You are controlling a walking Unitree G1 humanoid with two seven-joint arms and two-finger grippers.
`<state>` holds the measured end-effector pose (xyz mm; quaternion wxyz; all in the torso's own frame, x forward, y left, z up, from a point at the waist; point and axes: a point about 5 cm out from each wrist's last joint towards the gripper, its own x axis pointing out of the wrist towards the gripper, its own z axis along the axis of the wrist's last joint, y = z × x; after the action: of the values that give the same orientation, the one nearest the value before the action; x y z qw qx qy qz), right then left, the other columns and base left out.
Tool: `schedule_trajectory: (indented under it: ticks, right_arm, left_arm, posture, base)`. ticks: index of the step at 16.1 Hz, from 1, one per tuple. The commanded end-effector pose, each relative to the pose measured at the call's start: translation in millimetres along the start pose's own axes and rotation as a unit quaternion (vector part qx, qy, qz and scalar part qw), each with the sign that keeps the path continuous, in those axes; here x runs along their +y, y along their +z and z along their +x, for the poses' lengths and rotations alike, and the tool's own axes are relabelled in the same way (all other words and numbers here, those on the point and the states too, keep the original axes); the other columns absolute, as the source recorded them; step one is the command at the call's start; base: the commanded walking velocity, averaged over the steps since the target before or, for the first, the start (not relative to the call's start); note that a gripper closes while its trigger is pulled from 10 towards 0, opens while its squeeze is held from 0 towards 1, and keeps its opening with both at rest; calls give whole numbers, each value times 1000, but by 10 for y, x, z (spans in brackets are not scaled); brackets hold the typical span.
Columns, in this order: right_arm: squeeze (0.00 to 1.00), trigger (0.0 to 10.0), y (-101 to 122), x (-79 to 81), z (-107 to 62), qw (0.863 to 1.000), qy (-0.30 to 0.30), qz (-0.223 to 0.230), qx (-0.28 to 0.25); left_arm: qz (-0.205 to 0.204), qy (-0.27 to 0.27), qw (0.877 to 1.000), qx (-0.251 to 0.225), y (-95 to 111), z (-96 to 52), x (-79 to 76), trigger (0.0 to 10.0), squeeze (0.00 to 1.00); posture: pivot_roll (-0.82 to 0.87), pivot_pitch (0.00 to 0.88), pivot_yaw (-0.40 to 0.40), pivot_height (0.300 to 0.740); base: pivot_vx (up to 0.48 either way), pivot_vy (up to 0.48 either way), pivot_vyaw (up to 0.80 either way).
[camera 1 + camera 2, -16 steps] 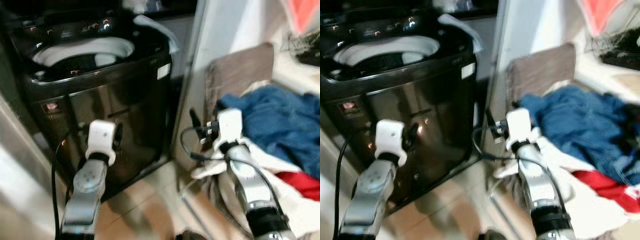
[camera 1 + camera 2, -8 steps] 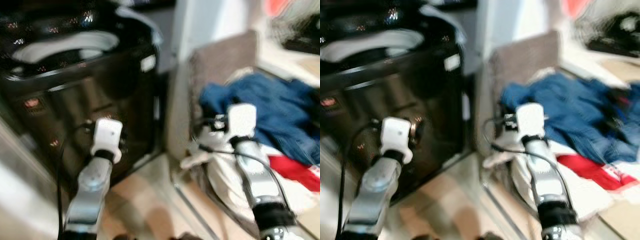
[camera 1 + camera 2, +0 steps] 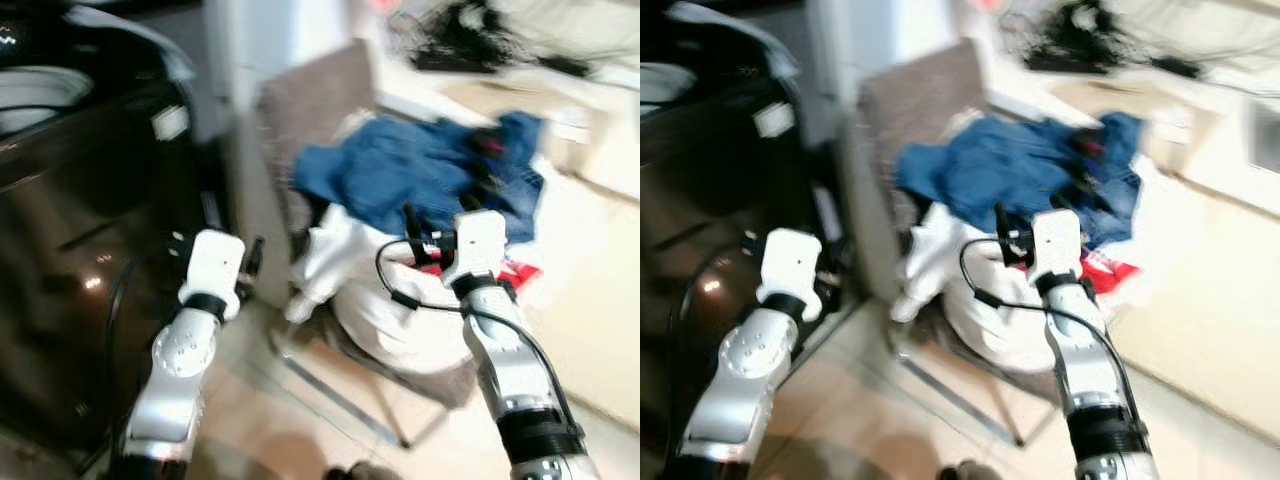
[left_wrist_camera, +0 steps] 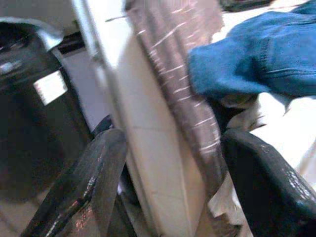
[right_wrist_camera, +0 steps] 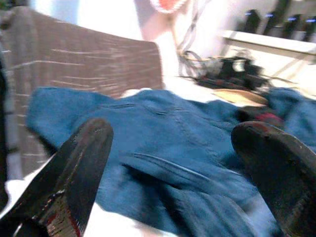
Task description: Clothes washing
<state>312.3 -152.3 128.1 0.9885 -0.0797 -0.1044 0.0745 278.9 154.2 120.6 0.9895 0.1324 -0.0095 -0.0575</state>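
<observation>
Dark washer (image 3: 70, 230) far left of the chair (image 3: 330, 110), lid up. Heaped on the chair: blue jeans (image 3: 420, 175) on top, white cloth (image 3: 370, 290) beneath, a red bit (image 3: 520, 272) at the right edge. Right gripper (image 5: 173, 163) just before the jeans, fingers spread wide. Left gripper (image 4: 168, 182) between washer and chair, fingers likewise spread, holding nothing.

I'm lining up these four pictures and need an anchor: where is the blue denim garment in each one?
Left eye view: blue denim garment upper centre, atop the laundry pile.
Right eye view: upper centre.
Left wrist view: upper right corner.
Right wrist view: across the middle.
Shared landmark: the brown chair back beside it.
</observation>
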Motion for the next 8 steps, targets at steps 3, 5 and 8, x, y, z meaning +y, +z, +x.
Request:
schedule_trajectory:
  ticks: [3,5,8]
  right_arm:
    - [0,10000,12,-111,14,1000,-26,-14,-4]
    - [0,10000,11,-130,9,999,-31,-16,-4]
    - [0,10000,34,-255,-5,997,-64,-40,-10]
  left_arm:
    - [10,-7,1000,-17,80,76,-45,10000,0]
    - [10,-11,1000,-18,77,87,-67,10000,78]
    - [15,-32,999,-24,108,140,-166,10000,0]
  posture:
    - [3,0,-41,723]
    - [-2,0,-39,723]
    - [-32,0,-28,723]
  base:
    - [0,0,-708]
    - [0,0,-725]
    - [0,0,-500]
